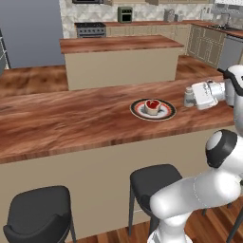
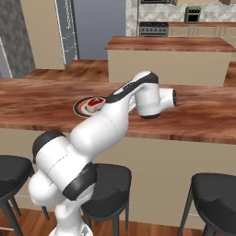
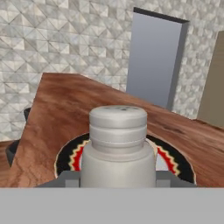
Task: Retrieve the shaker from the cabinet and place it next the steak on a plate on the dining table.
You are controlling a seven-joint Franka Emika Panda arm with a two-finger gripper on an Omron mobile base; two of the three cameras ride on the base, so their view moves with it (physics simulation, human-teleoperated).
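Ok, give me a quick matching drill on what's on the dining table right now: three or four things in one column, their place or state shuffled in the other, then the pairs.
Things:
1. shaker
2. steak
3. plate
4. gripper

Places or states:
A. lies in the middle of the plate
B. closed around the shaker from the side
C. flat on the dining table, dark rim band
D. upright beside the plate, held about midway across the table

Pairs: 1-D, 2-A, 3-C, 4-B
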